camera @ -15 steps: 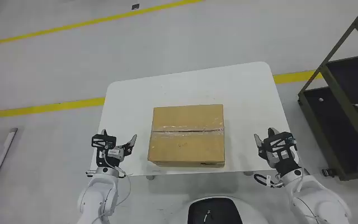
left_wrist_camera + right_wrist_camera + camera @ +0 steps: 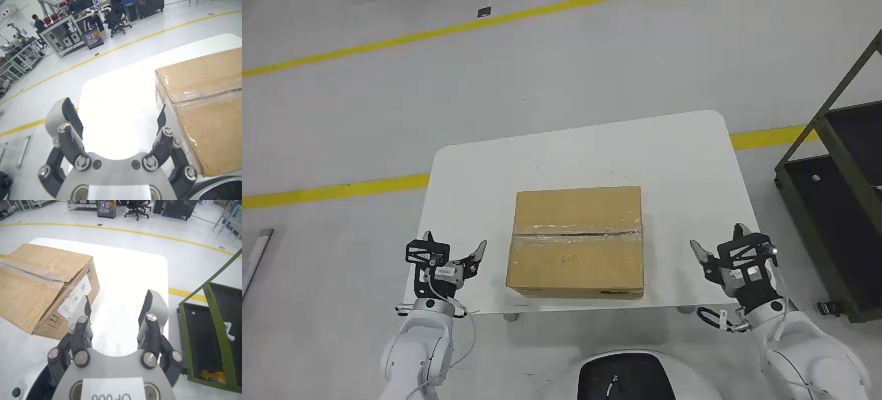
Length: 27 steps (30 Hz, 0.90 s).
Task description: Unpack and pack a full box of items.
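Sealed cardboard box [image 2: 577, 240] mid-table, taped shut
My left gripper [image 2: 447, 252] and right gripper [image 2: 730, 247] flank it at the near edge of the white table [image 2: 682, 160], both wide open, holding nothing

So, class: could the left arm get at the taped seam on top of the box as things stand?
Probably yes. The left gripper is open beside the box, apart from it. Nothing stands between them, and nothing covers the seam.
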### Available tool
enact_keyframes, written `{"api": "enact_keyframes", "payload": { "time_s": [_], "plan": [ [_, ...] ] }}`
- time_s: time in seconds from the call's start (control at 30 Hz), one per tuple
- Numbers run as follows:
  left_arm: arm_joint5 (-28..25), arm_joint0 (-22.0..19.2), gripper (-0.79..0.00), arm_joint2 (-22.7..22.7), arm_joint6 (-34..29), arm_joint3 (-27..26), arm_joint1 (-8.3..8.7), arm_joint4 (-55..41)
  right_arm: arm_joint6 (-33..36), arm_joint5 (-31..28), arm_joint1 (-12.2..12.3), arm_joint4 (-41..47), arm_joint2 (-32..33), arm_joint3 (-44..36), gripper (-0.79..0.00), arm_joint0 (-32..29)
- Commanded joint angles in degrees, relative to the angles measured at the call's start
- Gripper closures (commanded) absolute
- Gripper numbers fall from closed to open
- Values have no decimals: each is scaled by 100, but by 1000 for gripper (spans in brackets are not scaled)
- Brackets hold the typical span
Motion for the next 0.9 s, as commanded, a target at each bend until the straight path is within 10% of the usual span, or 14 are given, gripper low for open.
{"api": "enact_keyframes", "payload": {
  "time_s": [0.0,0.1,0.2,0.87],
  "plan": [
    [0,0,-785,0,0,0,0,0,5,33,-2,67,8,17,-785,38],
    [0,0,-785,0,0,0,0,0,-13,127,-16,390,21,102,-785,153],
    [0,0,-785,0,0,0,0,0,0,242,-32,778,61,298,0,326],
    [0,0,-785,0,0,0,0,0,159,49,-132,2876,-510,1710,0,1303]
  ]
}}
